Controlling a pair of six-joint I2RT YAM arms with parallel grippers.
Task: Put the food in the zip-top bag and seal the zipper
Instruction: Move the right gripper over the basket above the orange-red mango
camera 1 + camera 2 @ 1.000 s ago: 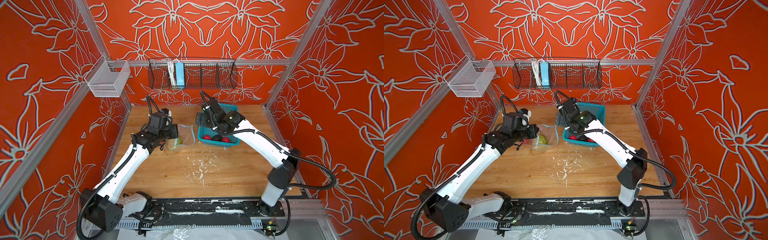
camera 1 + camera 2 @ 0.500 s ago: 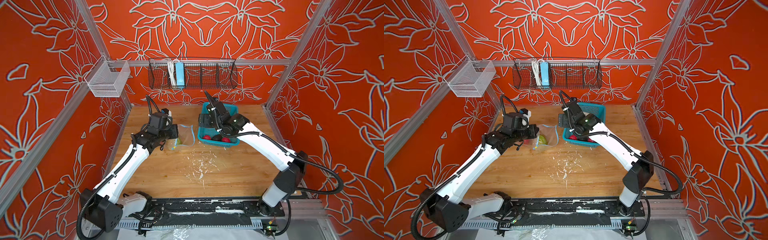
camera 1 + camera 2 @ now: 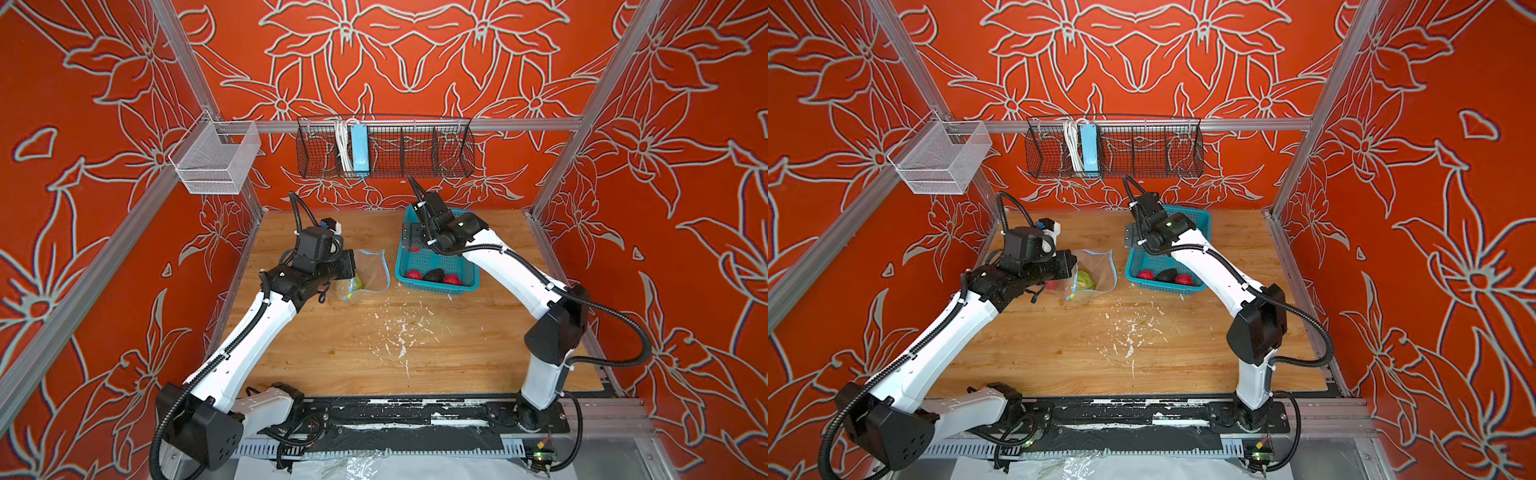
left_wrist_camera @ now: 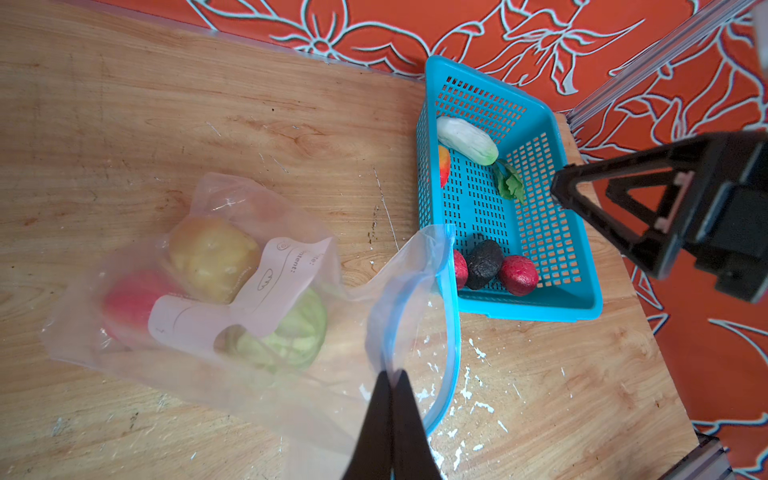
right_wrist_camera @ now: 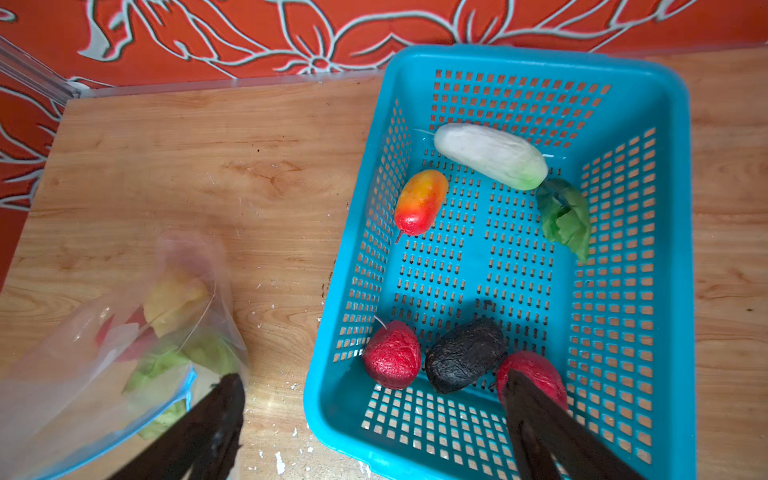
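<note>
The clear zip-top bag point(image 4: 208, 291) lies on the wooden table with its mouth gaping toward the basket. Inside it are a yellow potato point(image 4: 212, 253), a red fruit point(image 4: 129, 299) and a green cabbage point(image 4: 291, 332). My left gripper point(image 4: 392, 374) is shut on the near lip of the mouth, by the blue zipper point(image 4: 451, 332). The teal basket point(image 5: 665, 249) holds more food: white radish point(image 5: 490, 156), orange-yellow pepper point(image 5: 419, 201), dark avocado point(image 5: 463, 355) and two red fruits point(image 5: 390, 353). My right gripper point(image 5: 372, 376) hangs open and empty over the basket's edge nearest the bag.
A loose green leaf point(image 5: 565, 216) lies in the basket. White flecks point(image 3: 399, 336) dot the table's middle. A black wire rack point(image 3: 386, 147) with a light-blue power strip hangs on the back wall, and a white mesh bin point(image 3: 212, 162) on the left frame.
The right arm has shifted a little above the basket's bag-side edge, jaws still wide. The left gripper and the bag have stayed put.
</note>
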